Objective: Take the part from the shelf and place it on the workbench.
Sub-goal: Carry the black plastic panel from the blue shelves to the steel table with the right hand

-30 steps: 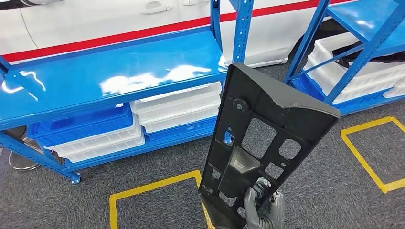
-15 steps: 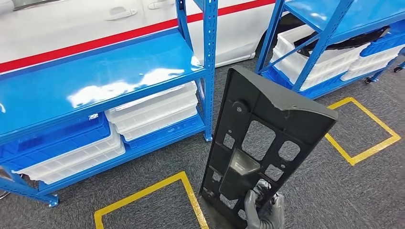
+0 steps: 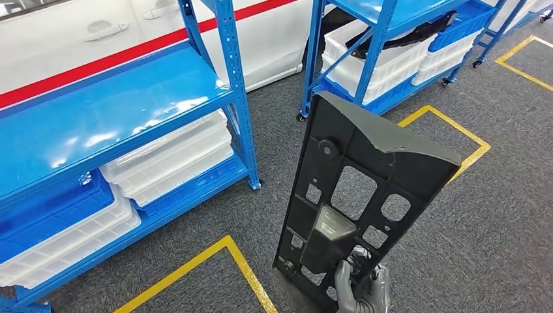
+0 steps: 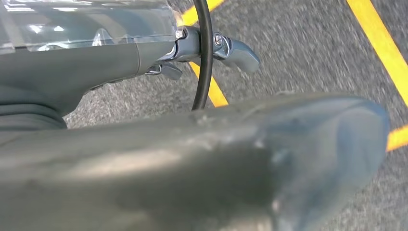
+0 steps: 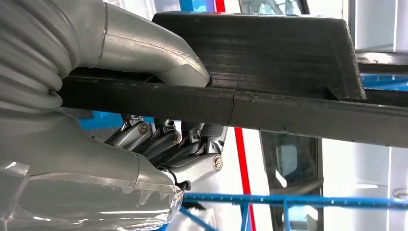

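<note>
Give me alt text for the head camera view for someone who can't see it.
The robot's right hand grips the lower end of a large black plastic part, holding it upright above grey carpet marked with yellow tape lines. Behind it stand blue shelving racks holding white bins.

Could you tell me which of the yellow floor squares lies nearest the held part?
The one at lower left: its corner runs right up beside the part; the square behind the part and the far-right one lie farther off.

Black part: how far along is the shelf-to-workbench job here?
Done: the black part is off the blue shelf. In hand: the right hand grips its lower edge, holding it upright over the carpet. Left: reaching a workbench and setting it down.
</note>
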Tool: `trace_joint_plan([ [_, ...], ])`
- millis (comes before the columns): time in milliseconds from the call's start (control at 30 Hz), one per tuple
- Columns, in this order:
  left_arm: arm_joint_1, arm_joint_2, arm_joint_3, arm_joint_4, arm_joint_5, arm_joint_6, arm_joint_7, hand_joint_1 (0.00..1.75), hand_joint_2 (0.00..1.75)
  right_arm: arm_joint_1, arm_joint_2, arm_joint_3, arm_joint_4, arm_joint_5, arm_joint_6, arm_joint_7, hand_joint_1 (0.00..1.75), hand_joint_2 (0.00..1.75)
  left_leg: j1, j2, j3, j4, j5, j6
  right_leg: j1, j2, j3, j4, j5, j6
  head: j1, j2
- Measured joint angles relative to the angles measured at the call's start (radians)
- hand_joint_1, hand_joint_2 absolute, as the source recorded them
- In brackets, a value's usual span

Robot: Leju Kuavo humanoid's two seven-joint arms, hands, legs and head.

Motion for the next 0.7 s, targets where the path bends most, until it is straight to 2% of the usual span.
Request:
trace_joint_plan([
  [67,0.002,0.000,0.000,0.000,0.000,-0.001,-0.001,0.00,0.00,0.002,0.002,-0.002,0.000,0.000,0.002,-0.002,1.75,1.75,0.006,-0.058,-0.028,0.071,-0.055,-0.009,-0.005,0.018,-0.003,-0.004,0.008,-0.010,0.000,0.000],
  [100,0.004,0.000,0.000,0.000,0.000,-0.001,-0.001,0.00,0.00,0.002,0.002,-0.003,0.000,0.000,0.004,-0.004,1.75,1.75,0.007,-0.081,-0.054,0.135,-0.092,-0.012,-0.005,0.030,-0.006,-0.004,0.010,-0.013,0.000,0.000],
  [133,0.007,0.001,0.001,0.000,0.000,-0.002,-0.002,0.00,0.00,0.003,0.003,-0.005,0.000,0.000,0.007,-0.005,1.75,1.75,0.008,-0.089,-0.081,0.199,-0.121,-0.014,-0.005,0.042,-0.009,-0.004,0.012,-0.014,0.000,0.000],
  [167,0.008,0.002,0.001,0.000,0.000,-0.001,-0.002,0.00,0.00,0.005,0.003,-0.006,0.000,0.000,0.012,-0.006,1.75,1.75,0.008,-0.092,-0.100,0.244,-0.133,-0.015,-0.004,0.055,-0.011,-0.003,0.013,-0.015,0.000,0.000],
  [200,0.009,0.002,0.002,0.000,0.000,-0.001,-0.002,0.00,0.00,0.007,0.004,-0.008,0.000,0.001,0.018,-0.007,1.75,1.75,0.008,-0.093,-0.106,0.260,-0.127,-0.015,-0.004,0.069,-0.013,-0.002,0.014,-0.014,0.000,0.000],
  [233,0.009,0.003,0.002,0.000,0.000,0.000,-0.002,0.00,0.00,0.010,0.004,-0.011,0.000,0.002,0.026,-0.007,1.75,1.75,0.008,-0.096,-0.092,0.229,-0.098,-0.013,-0.004,0.083,-0.013,-0.001,0.015,-0.013,0.000,0.000],
  [267,0.009,0.004,0.002,0.000,0.000,0.001,-0.002,0.00,0.00,0.013,0.006,-0.014,0.000,0.004,0.036,-0.008,1.75,1.75,0.008,-0.106,-0.063,0.168,-0.059,-0.009,-0.004,0.097,-0.012,0.001,0.016,-0.012,0.000,0.000],
  [333,0.009,0.006,0.004,0.000,0.000,0.003,-0.003,0.00,0.00,0.017,0.013,-0.022,0.000,0.012,0.056,-0.009,1.75,1.75,0.010,-0.153,-0.007,0.042,-0.004,0.001,-0.005,0.122,-0.014,0.003,0.019,-0.006,0.000,0.000],
  [400,0.008,0.009,0.007,0.000,0.002,0.007,-0.006,0.00,0.00,0.021,0.021,-0.031,0.000,0.020,0.071,-0.010,1.75,1.75,0.009,-0.184,0.013,-0.008,0.002,0.008,-0.007,0.145,-0.024,0.003,0.026,0.007,0.000,0.000],
  [467,0.003,0.012,0.008,0.000,0.006,0.010,-0.011,0.00,0.00,0.031,0.026,-0.040,0.000,0.031,0.081,-0.010,1.75,1.75,0.010,-0.167,0.016,-0.021,0.006,0.016,-0.011,0.164,-0.033,0.003,0.033,0.023,0.000,0.000],
  [500,0.001,0.013,0.008,0.000,0.008,0.011,-0.014,0.00,0.00,0.036,0.027,-0.044,0.000,0.037,0.085,-0.010,1.75,1.75,0.011,-0.156,0.018,-0.028,0.012,0.021,-0.009,0.152,-0.039,0.010,0.028,0.029,0.000,0.000],
  [533,0.000,0.014,0.009,0.000,0.010,0.011,-0.016,0.00,0.00,0.040,0.028,-0.048,0.000,0.043,0.088,-0.010,1.75,1.75,0.013,-0.140,0.020,-0.036,0.018,0.030,-0.006,0.128,-0.050,0.033,0.011,0.033,0.001,0.000],
  [600,0.002,0.016,0.010,0.000,0.014,0.011,-0.020,0.00,0.00,0.045,0.029,-0.055,0.001,0.056,0.092,-0.010,1.75,1.75,0.009,-0.108,0.020,-0.043,0.023,0.040,-0.003,0.065,-0.096,0.132,-0.052,0.038,0.001,0.000],
  [633,0.004,0.017,0.010,0.000,0.017,0.012,-0.021,0.00,0.00,0.048,0.029,-0.059,0.002,0.062,0.095,-0.010,1.75,1.75,0.006,-0.091,0.018,-0.041,0.022,0.043,-0.005,0.048,-0.123,0.194,-0.084,0.041,0.001,0.000],
  [667,0.004,0.019,0.011,0.000,0.019,0.012,-0.021,0.00,0.00,0.054,0.029,-0.062,0.003,0.067,0.098,-0.010,1.75,1.75,0.004,-0.075,0.016,-0.039,0.022,0.044,-0.007,0.039,-0.142,0.241,-0.101,0.044,0.001,0.000],
  [700,0.004,0.020,0.011,0.000,0.021,0.013,-0.021,0.00,0.00,0.061,0.029,-0.066,0.004,0.071,0.103,-0.010,1.75,1.75,0.002,-0.060,0.014,-0.037,0.020,0.044,-0.008,0.034,-0.145,0.256,-0.101,0.045,0.001,0.000],
])
